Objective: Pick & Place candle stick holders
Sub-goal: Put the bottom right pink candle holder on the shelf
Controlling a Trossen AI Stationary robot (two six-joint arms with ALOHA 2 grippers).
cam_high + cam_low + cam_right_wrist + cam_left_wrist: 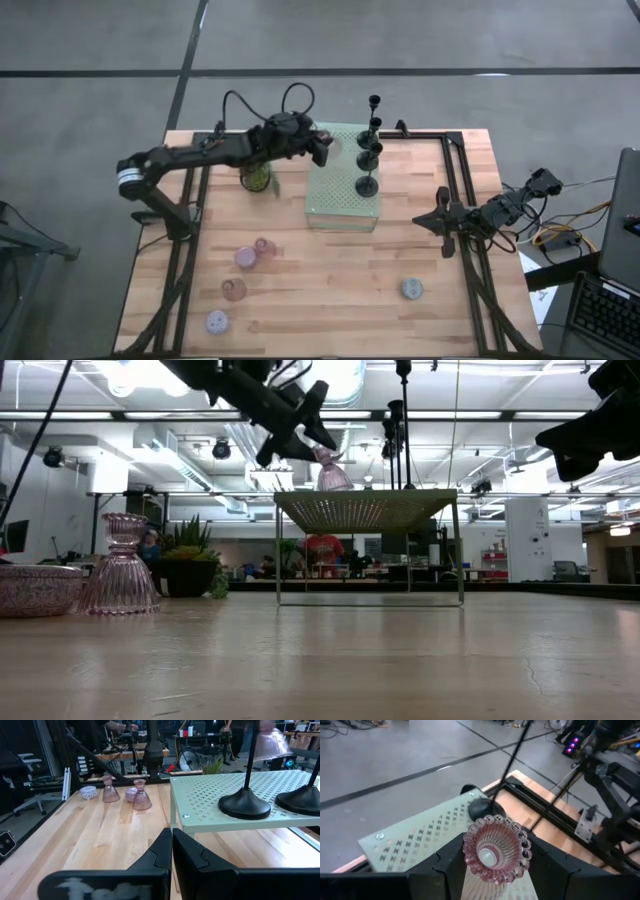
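Note:
My left gripper (pixel 322 148) is shut on a pink ribbed glass candle stick holder (pixel 497 851) and hangs over the far left part of the pale green perforated block (pixel 340 195). Black slim-stemmed holders (pixel 368 152) stand in a row by their round bases along the block's right side. More pink holders (pixel 262 246) and a lavender one (pixel 216 322) stand on the table at the near left, and a grey-blue one (pixel 412 289) at the near right. My right gripper (pixel 420 220) waits shut by the table's right edge. My left gripper pinches the pink holder between its two fingers (pixel 447 862), on the sides of its body (pixel 475 885) behind the round ribbed end. That end (pixel 496 832) sticks out past the fingertips. The holder (pixel 330 470) slants downward, lifted clear above the block's top.
A small green potted plant (pixel 256 178) stands on the table just left of the block, under my left arm. Black frame rails (pixel 455 185) run along the table's left and right sides. Bare wood lies between the block and the near edge.

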